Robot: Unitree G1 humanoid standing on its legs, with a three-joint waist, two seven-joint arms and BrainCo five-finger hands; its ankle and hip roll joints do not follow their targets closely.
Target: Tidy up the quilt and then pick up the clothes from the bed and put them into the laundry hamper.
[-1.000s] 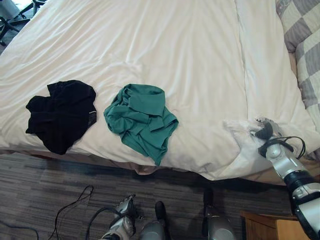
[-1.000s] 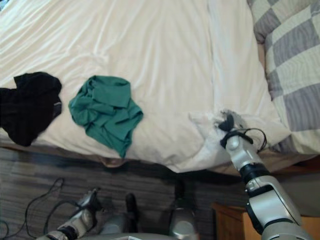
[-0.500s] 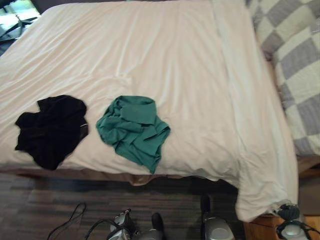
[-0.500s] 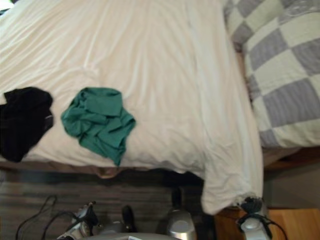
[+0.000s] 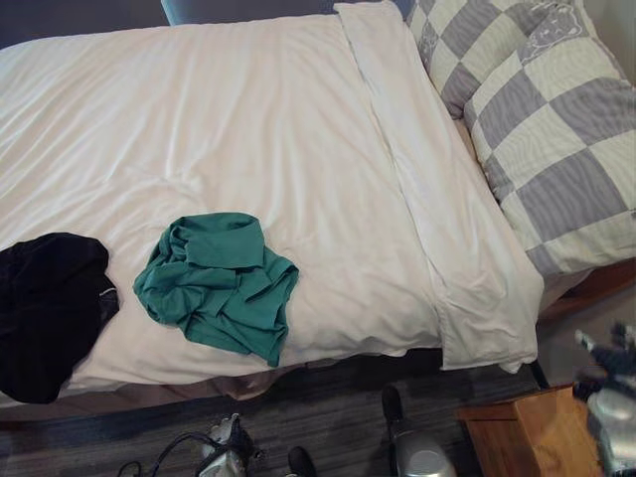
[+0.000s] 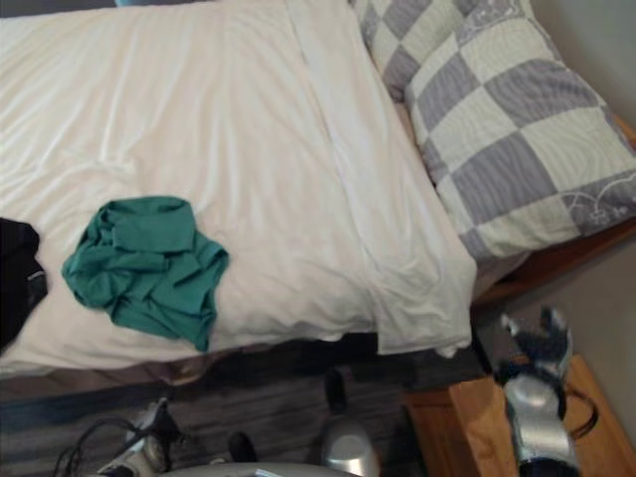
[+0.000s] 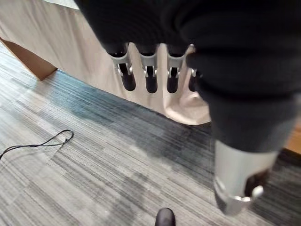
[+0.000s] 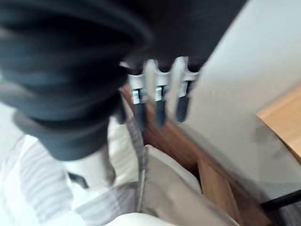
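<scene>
White quilt (image 5: 248, 149), a broad soft cover with faint stripes, lies spread nearly flat over the bed, its turned-down edge running along the side nearest the pillows and its lower corner hanging just over the mattress edge. Beside it sit two large grey-and-cream checked pillows (image 5: 547, 129), plump and stacked against each other. A small wooden bedside cabinet (image 5: 522, 437) stands on the floor below that corner.

On the quilt, near the bed's front edge, rests a crumpled green cotton garment (image 5: 217, 283), bunched into loose folds. A crumpled black garment (image 5: 45, 308) lies just beside it toward the robot's left, partly draped over the front edge. No hamper shows in these views.

Both garments look light and limp; they should fold and trail when lifted, so a pinch into the thick bunched middle would likely gather more cloth than a grip on a thin edge.

The right hand (image 6: 537, 343) hovers above the cabinet, apart from the quilt, fingers straight and holding nothing. The left hand (image 7: 150, 75) hangs low by the bed's side above the grey floor, its fingers extended and empty.
</scene>
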